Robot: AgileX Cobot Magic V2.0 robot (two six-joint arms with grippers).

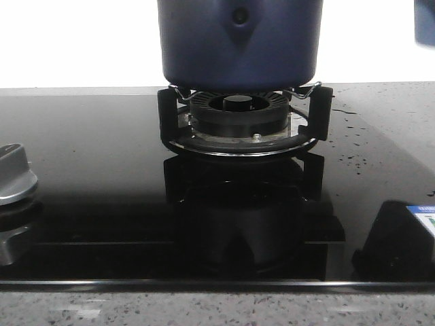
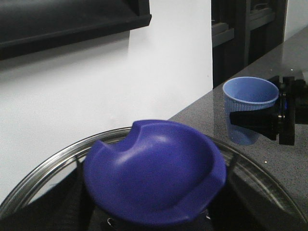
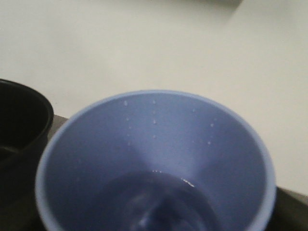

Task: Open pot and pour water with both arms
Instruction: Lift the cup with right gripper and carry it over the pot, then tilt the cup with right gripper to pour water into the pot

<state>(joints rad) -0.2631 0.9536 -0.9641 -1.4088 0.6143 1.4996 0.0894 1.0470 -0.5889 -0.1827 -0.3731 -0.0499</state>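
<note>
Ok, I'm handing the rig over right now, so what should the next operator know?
Left claw: fingers not visible; the lid and its blue knob fill its wrist view, so a grip is likely but unconfirmed.
Right claw: shut on the pale blue cup, which seems to hold some water.
The pot sits on the burner; the right wrist view shows it apparently open.
Left to do: pour the water into the pot.

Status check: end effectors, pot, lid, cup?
Left end effector: out of sight behind lid knob. Right end effector shut on cup, upright beside pot. Pot on burner.
</note>
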